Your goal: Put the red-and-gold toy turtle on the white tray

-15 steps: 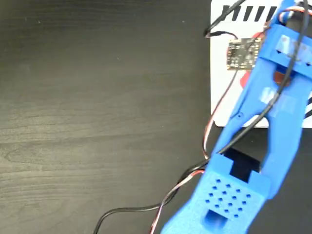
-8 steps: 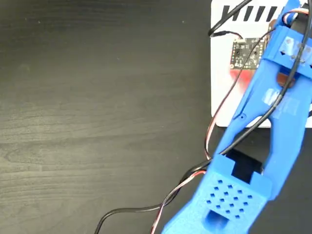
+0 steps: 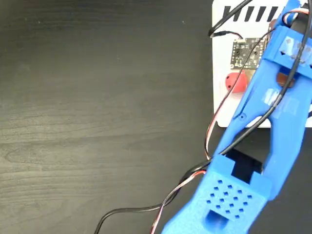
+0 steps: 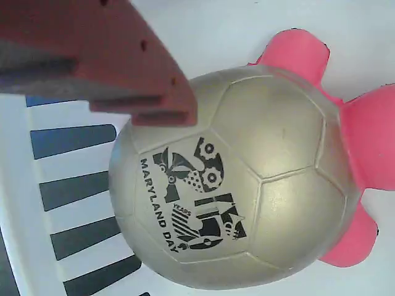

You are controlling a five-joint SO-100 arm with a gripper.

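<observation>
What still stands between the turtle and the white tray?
Nothing visible: the red-and-gold toy turtle already appears to lie on the white tray, beside its stripes. One red finger overlaps the shell's edge; whether it touches is unclear.

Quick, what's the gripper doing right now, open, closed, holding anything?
Gripper: cannot be told. In the wrist view only one red finger shows, over the gold-shelled, coral-red toy turtle, which lies on the white striped tray.

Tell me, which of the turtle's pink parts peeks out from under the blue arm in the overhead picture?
A single rounded coral-red bit of the red-and-gold toy turtle shows, lying on the white tray; whether it is head or foot, I cannot tell.
</observation>
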